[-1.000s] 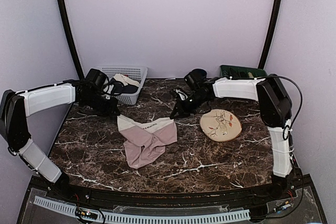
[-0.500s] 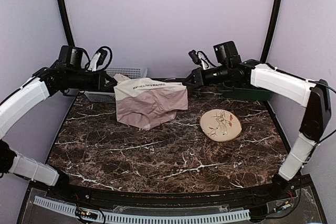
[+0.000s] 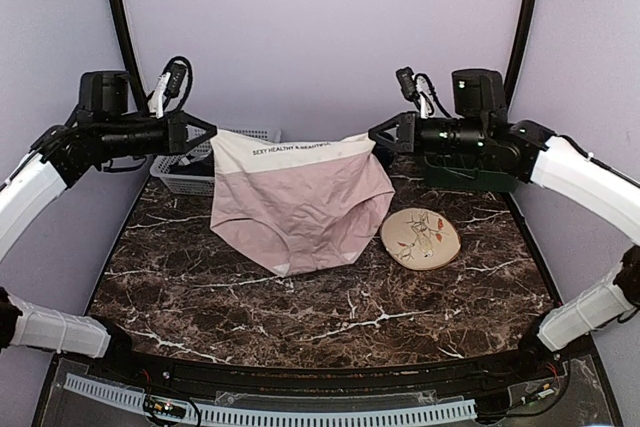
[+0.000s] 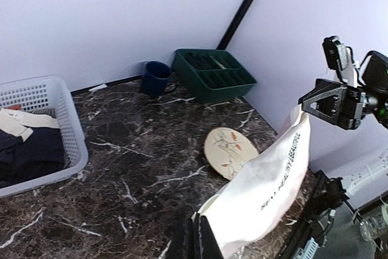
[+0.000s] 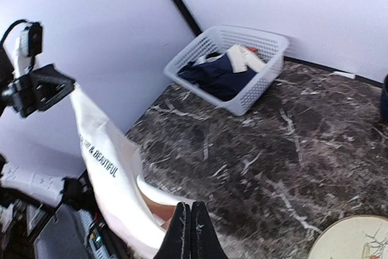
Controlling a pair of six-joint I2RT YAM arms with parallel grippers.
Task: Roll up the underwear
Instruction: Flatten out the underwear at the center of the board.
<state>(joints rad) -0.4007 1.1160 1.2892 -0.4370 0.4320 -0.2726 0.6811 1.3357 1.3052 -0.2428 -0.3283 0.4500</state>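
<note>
Over the middle of the table (image 3: pixel 200 317) the underwear (image 3: pixel 300 197) hangs spread wide, its crotch low over the marble; whether it touches, I cannot tell. It is dusty pink, with a taut, level cream waistband with dark lettering. The plate (image 3: pixel 420 237) lies toward the right edge. Toward the far edge, the left claw (image 3: pixel 212 137) and right claw (image 3: pixel 375 135) each pinch a waistband corner tight, probably to stretch the garment flat for laying down and rolling.

Underwear (image 4: pixel 267 180), lower part hanging down
</note>
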